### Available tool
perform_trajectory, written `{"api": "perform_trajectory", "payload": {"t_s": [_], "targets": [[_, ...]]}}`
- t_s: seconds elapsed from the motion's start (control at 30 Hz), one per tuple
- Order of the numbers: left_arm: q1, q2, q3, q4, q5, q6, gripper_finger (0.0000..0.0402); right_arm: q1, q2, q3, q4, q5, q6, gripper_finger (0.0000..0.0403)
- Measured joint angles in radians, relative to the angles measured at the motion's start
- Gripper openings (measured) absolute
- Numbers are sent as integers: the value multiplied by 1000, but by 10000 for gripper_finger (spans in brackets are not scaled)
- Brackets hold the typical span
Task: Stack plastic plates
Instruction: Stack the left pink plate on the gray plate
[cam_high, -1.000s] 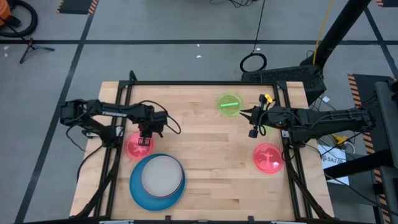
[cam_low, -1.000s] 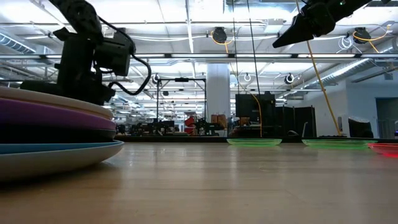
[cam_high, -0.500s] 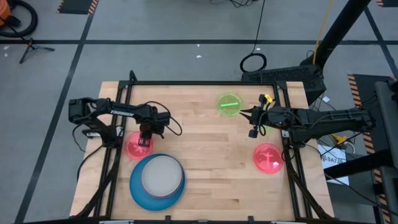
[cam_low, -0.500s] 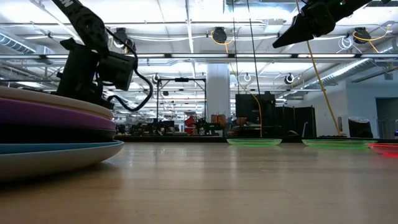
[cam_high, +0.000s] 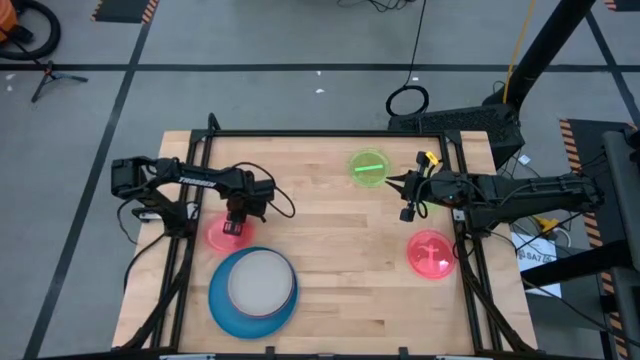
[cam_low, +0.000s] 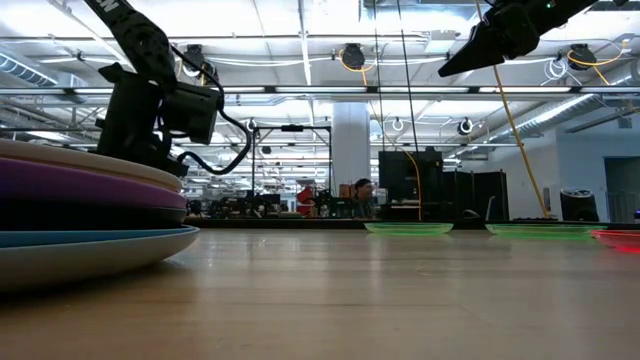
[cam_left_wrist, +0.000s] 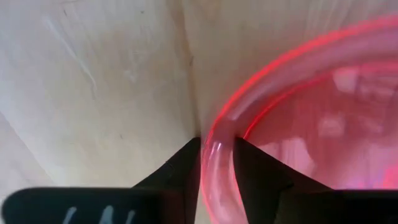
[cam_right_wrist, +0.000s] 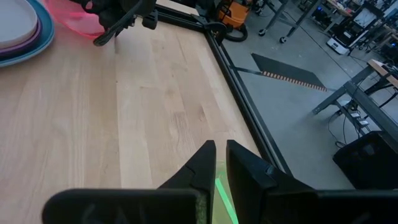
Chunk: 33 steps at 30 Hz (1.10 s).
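Note:
A small translucent pink plate (cam_high: 218, 238) lies flat on the wooden table near its left edge, and my left gripper (cam_high: 233, 226) points down on its far-right rim. Just nearer stands a stack of plates (cam_high: 253, 290), a large blue one at the bottom and a whitish one on top. A neon green plate (cam_high: 368, 167) lies at the far middle. A second pink plate (cam_high: 430, 253) lies at the right. My right gripper (cam_high: 404, 196) hangs shut above the table between those two, holding nothing. My left gripper has the pink plate's raised rim (cam_left_wrist: 214, 155) between its two open fingers, one finger (cam_left_wrist: 183, 165) outside the plate and one (cam_left_wrist: 258, 168) inside it. The fingers come from above, pointing down. The plate lies flat on the table.
A black frame (cam_high: 300, 133) runs along the table's far and side edges. Bare wood (cam_high: 340, 250) lies open in the middle between the stack and the right pink plate. In the low view the stack (cam_low: 80, 200) fills the left foreground.
My left gripper has come down a little onto the pink plate's rim. The plate has shifted a little to the right.

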<state>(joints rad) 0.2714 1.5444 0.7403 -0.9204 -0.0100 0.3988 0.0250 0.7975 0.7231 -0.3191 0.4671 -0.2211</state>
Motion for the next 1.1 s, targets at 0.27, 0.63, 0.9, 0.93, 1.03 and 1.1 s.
{"api": "perform_trajectory", "payload": {"t_s": [0.27, 0.63, 0.9, 0.93, 1.03, 1.1], "targets": [[0, -1, 1, 0, -14, -2, 39, 0, 0, 0, 0, 0, -1, 31], [0, 1, 46, -53, -40, -44, 7, 0, 0, 0, 0, 0, -1, 31], [0, 1, 134, -125, -62, -63, 3, 0, 0, 0, 0, 0, -1, 31], [0, 1, 144, -139, -73, -64, 3, 0, 0, 0, 0, 0, -1, 31], [0, 1, 184, -186, -92, -68, 2, 0, 0, 0, 0, 0, -1, 31], [0, 1, 215, -236, -96, -68, 2, 0, 0, 0, 0, 0, -1, 31]]}}
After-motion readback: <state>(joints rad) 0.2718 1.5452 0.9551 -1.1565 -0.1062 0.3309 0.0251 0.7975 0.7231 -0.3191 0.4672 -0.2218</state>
